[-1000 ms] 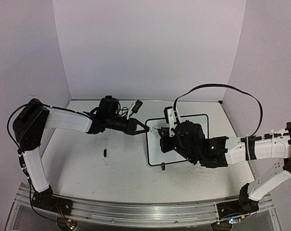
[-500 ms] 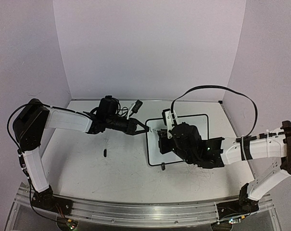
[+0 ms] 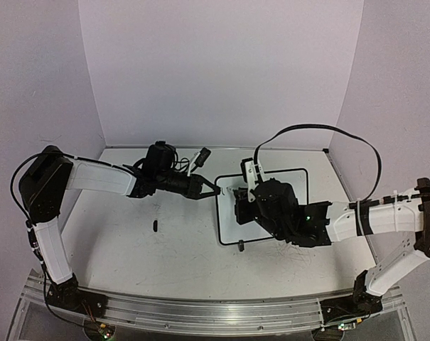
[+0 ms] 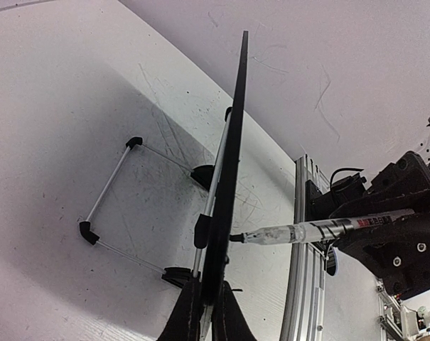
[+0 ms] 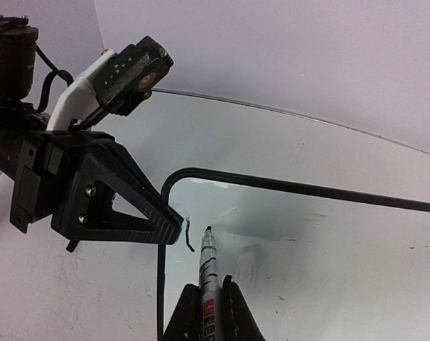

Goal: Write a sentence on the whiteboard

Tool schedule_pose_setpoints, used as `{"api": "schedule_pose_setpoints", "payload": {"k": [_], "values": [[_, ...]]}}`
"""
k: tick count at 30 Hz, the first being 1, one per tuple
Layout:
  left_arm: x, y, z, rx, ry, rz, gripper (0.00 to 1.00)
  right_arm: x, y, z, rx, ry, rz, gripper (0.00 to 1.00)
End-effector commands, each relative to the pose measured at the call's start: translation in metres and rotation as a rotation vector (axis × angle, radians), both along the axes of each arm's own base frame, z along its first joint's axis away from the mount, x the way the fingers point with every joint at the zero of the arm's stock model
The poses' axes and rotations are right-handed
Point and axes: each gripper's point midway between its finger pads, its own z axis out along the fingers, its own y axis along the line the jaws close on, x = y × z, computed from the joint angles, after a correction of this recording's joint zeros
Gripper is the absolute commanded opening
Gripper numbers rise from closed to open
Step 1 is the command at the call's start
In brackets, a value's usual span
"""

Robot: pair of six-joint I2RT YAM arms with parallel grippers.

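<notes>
At the near edge of the bench (image 3: 172, 266), both arm bases sit on a metal rail (image 3: 200, 311). Farther in, left of centre, a small black piece (image 3: 155, 226) lies alone on the bench; too small to identify. Beyond it, right of centre, is the whiteboard (image 3: 227, 224), black-framed. The left hand (image 3: 212, 190) is clamped on its left edge near the far corner. The right hand (image 5: 207, 312) is over the board, closed on a marker (image 5: 206, 266). The top view shows the marker tip poking out left of the right hand. The right wrist view shows it: the tip sits on the white surface close to the left frame, just beside a short dark stroke (image 5: 189, 234), with the left hand's black finger meeting the frame alongside. The left wrist view alone gives the board edge-on, pinched between its fingers. A thin wire stand (image 4: 111, 192) with black corner pieces shows on the board's far side, and the marker comes in from the right, tip at the board face. Farthest back is a plain pale wall (image 3: 215, 71).
</notes>
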Motion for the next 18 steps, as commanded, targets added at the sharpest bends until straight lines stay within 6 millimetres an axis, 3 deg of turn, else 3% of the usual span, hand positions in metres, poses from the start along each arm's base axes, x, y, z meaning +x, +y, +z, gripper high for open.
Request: {"api": "schedule_pose_setpoints", "payload": {"k": [1,18], "values": [[0.004,-0.001,0.01,-0.029,0.004,-0.002,0.0,0.009,0.005,0.024,0.056,-0.046,-0.024,0.0],[0.003,-0.001,0.011,-0.03,0.003,-0.003,0.0,0.012,0.001,0.011,0.019,-0.027,-0.055,0.0]]}}
